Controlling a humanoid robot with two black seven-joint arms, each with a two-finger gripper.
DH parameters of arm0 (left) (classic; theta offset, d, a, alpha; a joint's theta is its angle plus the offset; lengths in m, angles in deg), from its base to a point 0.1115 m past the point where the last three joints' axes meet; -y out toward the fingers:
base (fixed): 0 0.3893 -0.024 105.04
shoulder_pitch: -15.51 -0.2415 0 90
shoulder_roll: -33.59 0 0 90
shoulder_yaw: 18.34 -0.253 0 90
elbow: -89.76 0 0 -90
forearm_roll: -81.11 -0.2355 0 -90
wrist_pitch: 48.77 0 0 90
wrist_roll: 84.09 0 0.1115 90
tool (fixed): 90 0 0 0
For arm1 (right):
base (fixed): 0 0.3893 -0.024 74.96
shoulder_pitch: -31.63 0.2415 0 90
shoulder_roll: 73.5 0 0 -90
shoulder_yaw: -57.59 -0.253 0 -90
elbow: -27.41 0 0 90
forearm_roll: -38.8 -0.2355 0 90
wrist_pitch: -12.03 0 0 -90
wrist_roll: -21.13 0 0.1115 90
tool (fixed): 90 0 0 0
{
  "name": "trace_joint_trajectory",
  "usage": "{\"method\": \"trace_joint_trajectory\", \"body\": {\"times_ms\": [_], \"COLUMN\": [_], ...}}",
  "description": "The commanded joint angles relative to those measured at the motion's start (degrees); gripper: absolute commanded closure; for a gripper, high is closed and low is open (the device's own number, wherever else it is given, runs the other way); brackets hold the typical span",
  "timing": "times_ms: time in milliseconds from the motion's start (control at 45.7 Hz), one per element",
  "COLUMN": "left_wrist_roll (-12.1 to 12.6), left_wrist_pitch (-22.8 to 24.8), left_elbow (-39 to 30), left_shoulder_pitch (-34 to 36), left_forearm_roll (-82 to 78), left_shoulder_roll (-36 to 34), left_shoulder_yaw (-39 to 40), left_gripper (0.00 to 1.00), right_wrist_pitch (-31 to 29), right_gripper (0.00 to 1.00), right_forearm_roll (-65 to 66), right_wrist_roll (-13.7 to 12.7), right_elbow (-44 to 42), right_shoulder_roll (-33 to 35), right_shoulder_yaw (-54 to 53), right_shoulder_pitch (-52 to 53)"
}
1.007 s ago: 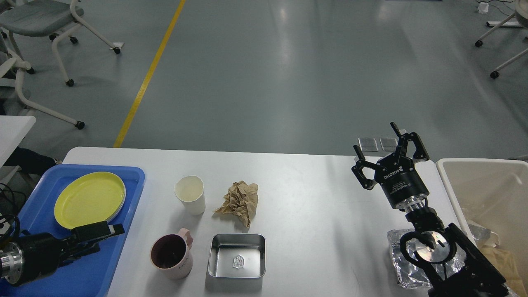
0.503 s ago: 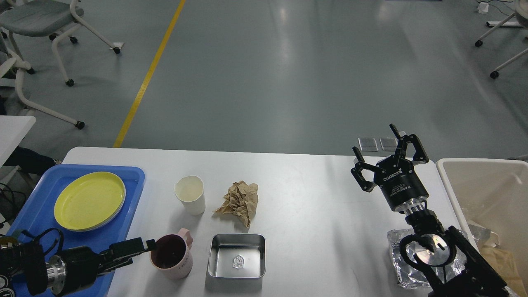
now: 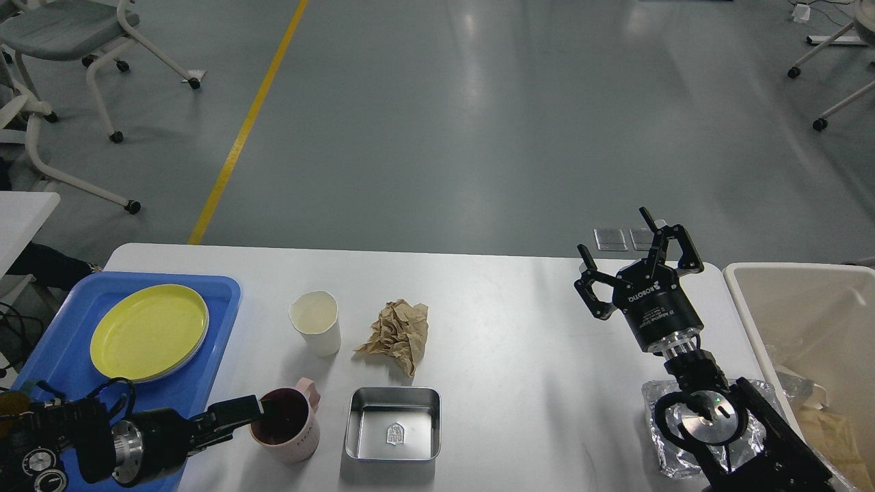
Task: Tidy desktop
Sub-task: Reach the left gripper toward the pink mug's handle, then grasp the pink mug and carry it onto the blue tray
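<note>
The white desktop (image 3: pixel 533 328) carries a white paper cup (image 3: pixel 314 321), a crumpled brown paper (image 3: pixel 398 335), a pink mug (image 3: pixel 290 429) with a dark inside, and an empty square metal tin (image 3: pixel 392 424). My left gripper (image 3: pixel 254 410) comes in low from the left, its tip at the mug's left rim. Its fingers cannot be told apart. My right gripper (image 3: pixel 615 236) is open and empty, raised above the desktop's far right part, fingers pointing away. A crumpled piece of foil (image 3: pixel 666 451) lies under my right arm.
A blue tray (image 3: pixel 48 342) at the left holds a yellow plate (image 3: pixel 148 330). A beige bin (image 3: pixel 806 301) stands off the right edge with paper scraps inside. Wheeled chairs (image 3: pixel 68 41) stand on the floor at the far left.
My left gripper has moved right from over the blue tray to the pink mug's rim. My right gripper has shifted slightly left and stays open.
</note>
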Motion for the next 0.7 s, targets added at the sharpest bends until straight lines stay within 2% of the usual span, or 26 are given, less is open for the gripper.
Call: {"method": "trace_joint_trajectory", "body": {"times_ms": [0, 153, 241, 285, 679], "left_wrist_roll": [0.4, 1.0, 1.6, 1.6, 1.6], "left_wrist_pitch": [-0.4, -0.5, -0.5, -0.5, -0.4], "left_elbow": [2.1, 2.2, 2.1, 2.1, 1.7], "left_shoulder_pitch": [3.1, 5.2, 5.2, 5.2, 5.1], "left_forearm_roll": [-0.1, -0.1, -0.2, -0.2, -0.1], "left_shoulder_roll": [2.3, 4.6, 4.4, 4.3, 2.8], "left_shoulder_yaw": [-3.5, -4.5, -4.5, -4.5, -4.5], "left_gripper": [0.04, 0.08, 0.23, 0.27, 0.29], "right_wrist_pitch": [0.0, 0.0, 0.0, 0.0, 0.1], "right_gripper": [0.0, 0.0, 0.0, 0.0, 0.0], "right_forearm_roll": [0.8, 1.1, 1.2, 1.1, 1.2], "right_wrist_roll": [0.0, 0.0, 0.0, 0.0, 0.1], "right_elbow": [0.4, 0.4, 0.4, 0.4, 0.4], "right_shoulder_roll": [0.0, 0.0, 0.0, 0.0, 0.0], "right_shoulder_yaw": [0.0, 0.0, 0.0, 0.0, -0.1], "right_shoulder_pitch": [-0.3, -0.4, -0.4, -0.4, -0.7]}}
